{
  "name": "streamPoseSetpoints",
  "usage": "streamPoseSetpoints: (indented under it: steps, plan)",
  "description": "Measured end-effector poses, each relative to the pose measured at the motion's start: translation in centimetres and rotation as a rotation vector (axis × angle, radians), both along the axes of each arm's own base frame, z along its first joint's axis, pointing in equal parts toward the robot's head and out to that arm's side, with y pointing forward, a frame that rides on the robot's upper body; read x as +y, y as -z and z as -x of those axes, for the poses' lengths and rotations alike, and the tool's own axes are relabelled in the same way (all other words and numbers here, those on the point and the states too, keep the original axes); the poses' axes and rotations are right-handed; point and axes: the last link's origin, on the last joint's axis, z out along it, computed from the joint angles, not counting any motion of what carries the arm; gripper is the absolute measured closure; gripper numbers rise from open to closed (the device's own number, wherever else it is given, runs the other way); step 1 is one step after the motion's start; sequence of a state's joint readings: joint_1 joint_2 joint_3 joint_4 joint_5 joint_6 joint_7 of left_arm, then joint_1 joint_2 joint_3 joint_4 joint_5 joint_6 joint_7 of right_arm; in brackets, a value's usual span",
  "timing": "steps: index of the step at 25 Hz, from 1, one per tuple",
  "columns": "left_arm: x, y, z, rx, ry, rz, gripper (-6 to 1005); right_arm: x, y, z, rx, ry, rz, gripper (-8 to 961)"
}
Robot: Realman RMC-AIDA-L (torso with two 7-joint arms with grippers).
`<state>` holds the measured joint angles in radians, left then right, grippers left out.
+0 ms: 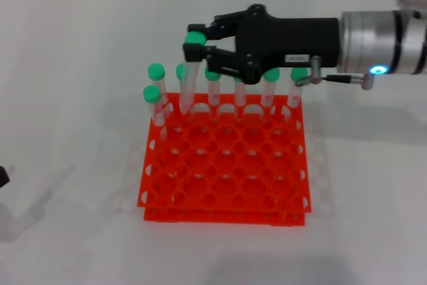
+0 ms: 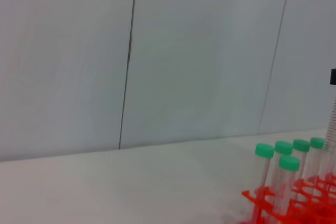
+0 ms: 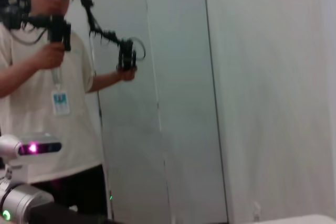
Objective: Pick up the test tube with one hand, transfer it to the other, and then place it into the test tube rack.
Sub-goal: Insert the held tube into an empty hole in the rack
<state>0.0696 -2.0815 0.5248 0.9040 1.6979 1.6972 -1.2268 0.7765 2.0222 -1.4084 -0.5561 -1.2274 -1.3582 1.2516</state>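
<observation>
The test tube (image 1: 189, 75), clamped in the right gripper (image 1: 200, 50) at upper centre, was being lowered into the test tube rack (image 1: 225, 165); release was judged next.

Black end effector (image 1: 198, 46), silver arm (image 1: 381, 41).

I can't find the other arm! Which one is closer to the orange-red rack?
Right. The right end effector holds a green-capped clear tube above the orange-red plastic rack; the left is out of view.

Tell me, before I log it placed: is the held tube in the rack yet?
No: the tube, pinched by the right gripper, leans with its bottom still above a back-row rack hole.
</observation>
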Motion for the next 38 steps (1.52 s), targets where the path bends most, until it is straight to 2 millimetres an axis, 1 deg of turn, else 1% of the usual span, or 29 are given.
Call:
streamPoseSetpoints:
  steps: [4, 7, 18, 26, 38]
  plan:
    - [0.6, 0.2, 0.1, 0.003, -0.005, 0.005, 104, 0.2, 0.9, 1.0, -0.036, -0.017, 0.008, 688]
    - [1.0, 0.2, -0.1, 0.0, 0.002, 0.01, 104, 0.5, 1.2, 1.3, -0.052, -0.016, -0.001, 688]
    - [2.2, 0.4, -0.5, -0.009, 0.025, 0.013, 104, 1.1, 1.8, 1.2, -0.088, 0.003, -0.034, 688]
    - [2.9, 0.5, -0.8, -0.01, 0.042, 0.014, 104, 1.1, 2.8, 1.4, -0.147, -0.006, -0.053, 689]
    - [3.3, 0.5, -1.0, -0.014, 0.049, 0.015, 104, 1.1, 2.8, 1.3, -0.16, -0.008, -0.04, 688]
